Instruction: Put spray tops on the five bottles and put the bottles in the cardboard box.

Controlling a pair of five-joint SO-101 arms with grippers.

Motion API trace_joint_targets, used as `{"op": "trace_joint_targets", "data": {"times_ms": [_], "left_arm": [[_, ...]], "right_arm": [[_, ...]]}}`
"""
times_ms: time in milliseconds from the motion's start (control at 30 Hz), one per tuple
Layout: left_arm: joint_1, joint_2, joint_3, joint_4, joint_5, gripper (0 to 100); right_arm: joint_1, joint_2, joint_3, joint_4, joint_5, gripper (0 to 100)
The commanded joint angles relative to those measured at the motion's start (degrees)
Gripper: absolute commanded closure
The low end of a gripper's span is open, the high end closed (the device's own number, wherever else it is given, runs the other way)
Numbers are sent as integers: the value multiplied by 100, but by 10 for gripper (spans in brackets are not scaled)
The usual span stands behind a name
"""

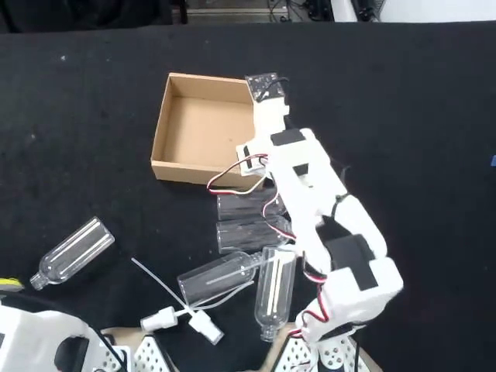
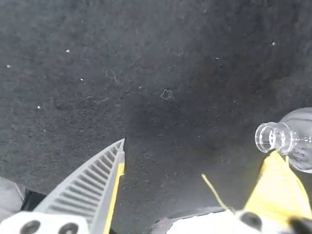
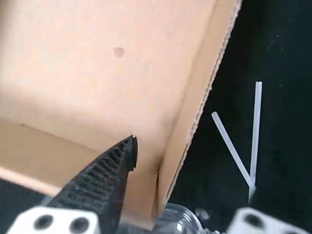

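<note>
Clear plastic bottles (image 1: 74,252), five and uncapped, are lying near the desk's front edge, outside the brown cardboard box (image 1: 186,172). The left gripper (image 2: 197,146) is gaping open beside one bottle's mouth. The right gripper (image 1: 265,93) is hovering at the box's right wall; it is open.

Even overhead light, matte black cloth table (image 1: 93,116) read dark, soft shadow lay beneath left end effector (image 2: 197,147), glints streaked clear plastic bottles (image 1: 74,252)

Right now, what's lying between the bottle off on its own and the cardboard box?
Nothing. In the high view, the stretch between the lone bottle and the cardboard box is just bare black table cover.
</note>
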Motion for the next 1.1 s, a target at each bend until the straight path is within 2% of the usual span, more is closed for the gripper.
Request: {"op": "trace_joint_targets", "data": {"times_ms": [0,33,133,200,300,467,633,733,933,1000,1067], "left_arm": [[-48,-360,-57,-44,-97,604],[-40,-360,-57,-44,-97,604],[-4,-360,-92,-53,-114,604],[13,-360,-119,-62,-123,604],[233,-360,-75,0,-176,604],[488,-369,207,62,-237,604],[514,-818,418,44,-220,604],[541,-1380,681,70,-220,604],[1156,-2725,1631,70,-193,604],[1358,-3130,1886,79,-88,604],[1543,-3437,2079,79,141,603]], "right_arm": [[378,31,-321,-176,-9,916],[475,31,-321,-211,-9,986],[782,31,-321,-105,475,951],[932,40,-303,-18,1099,988],[1081,40,-303,132,1723,988],[1169,-215,-224,404,2163,988],[1116,-804,119,501,2092,988],[1011,-963,330,492,1530,988],[914,-980,435,396,1090,985],[905,-998,418,422,1064,951],[879,-1033,400,457,1064,874]]}}
